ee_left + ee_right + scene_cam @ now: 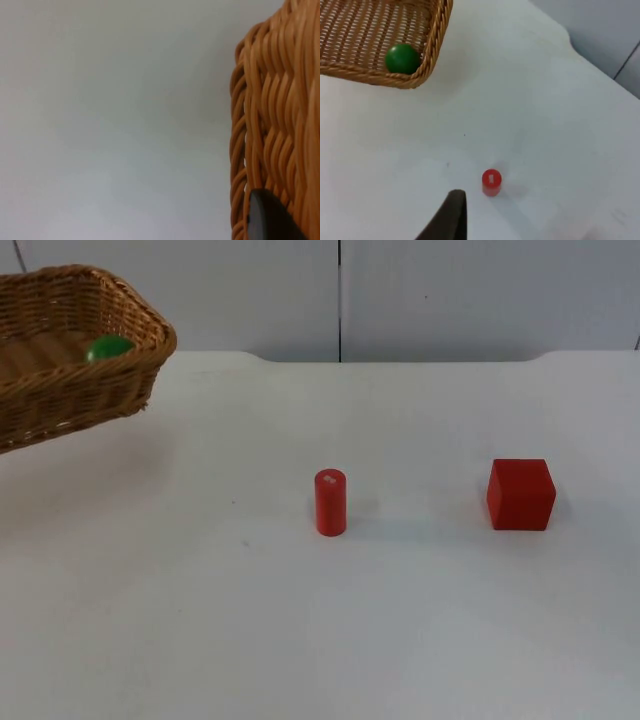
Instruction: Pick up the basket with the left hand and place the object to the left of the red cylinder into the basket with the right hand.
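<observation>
Wicker basket [70, 350] lifted off the white table [320, 640], tilted, at the far left of the top view near the grey partition wall [450, 295]. Left gripper [272, 220] up against the basket's woven outer wall, one black fingertip [265, 217] lying on the weave; shut on the basket. Green ball [108, 347] resting inside the basket, close to the wall at its end; seen likewise from the right wrist [402, 58], tucked into the inner corner of the basket [380, 35].

Right gripper [451, 220] high above the table, looking down past one dark fingertip [452, 212]; cannot tell whether open or closed, nothing seen between the fingers.

Red cylinder [330, 502] upright near the table's middle, well apart from the basket; from the right wrist seen almost end-on [491, 182], just beside the fingertip in that view. Small white mark on its top face, not readable as writing. Red cube [521, 494] to the cylinder's right, well apart from it, flat on the table.
</observation>
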Controlling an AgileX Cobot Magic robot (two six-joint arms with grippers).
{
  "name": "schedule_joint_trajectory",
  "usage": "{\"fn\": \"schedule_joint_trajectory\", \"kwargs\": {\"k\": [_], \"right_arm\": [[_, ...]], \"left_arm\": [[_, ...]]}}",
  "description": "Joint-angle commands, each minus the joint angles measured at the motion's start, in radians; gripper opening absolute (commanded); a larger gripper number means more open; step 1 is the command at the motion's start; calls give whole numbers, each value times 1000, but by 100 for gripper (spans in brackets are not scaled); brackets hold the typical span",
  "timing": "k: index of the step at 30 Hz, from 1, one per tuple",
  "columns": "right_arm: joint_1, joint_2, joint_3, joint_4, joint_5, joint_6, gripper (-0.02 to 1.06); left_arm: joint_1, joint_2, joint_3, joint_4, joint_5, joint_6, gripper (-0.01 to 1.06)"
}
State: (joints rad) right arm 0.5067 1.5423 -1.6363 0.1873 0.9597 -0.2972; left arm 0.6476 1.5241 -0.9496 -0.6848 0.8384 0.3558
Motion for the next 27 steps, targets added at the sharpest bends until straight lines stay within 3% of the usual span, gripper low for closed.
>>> {"fn": "schedule_joint_trajectory", "kwargs": {"k": [1, 4, 12, 21, 27], "right_arm": [[1, -141, 174, 1, -106, 25, 104], [1, -305, 375, -1, -177, 46, 104], [1, -511, 627, -1, -218, 46, 104], [1, -584, 714, -2, -215, 46, 104], [1, -584, 714, -2, -225, 46, 104]], "left_arm": [[4, -6, -3, -40, 1, -1, 0], [4, -6, -3, -40, 1, 7, 0], [4, -6, -3, -40, 1, 7, 0], [-35, -6, -3, -54, -32, 7, 0], [-139, 25, -3, -153, -118, 6, 0]]}}
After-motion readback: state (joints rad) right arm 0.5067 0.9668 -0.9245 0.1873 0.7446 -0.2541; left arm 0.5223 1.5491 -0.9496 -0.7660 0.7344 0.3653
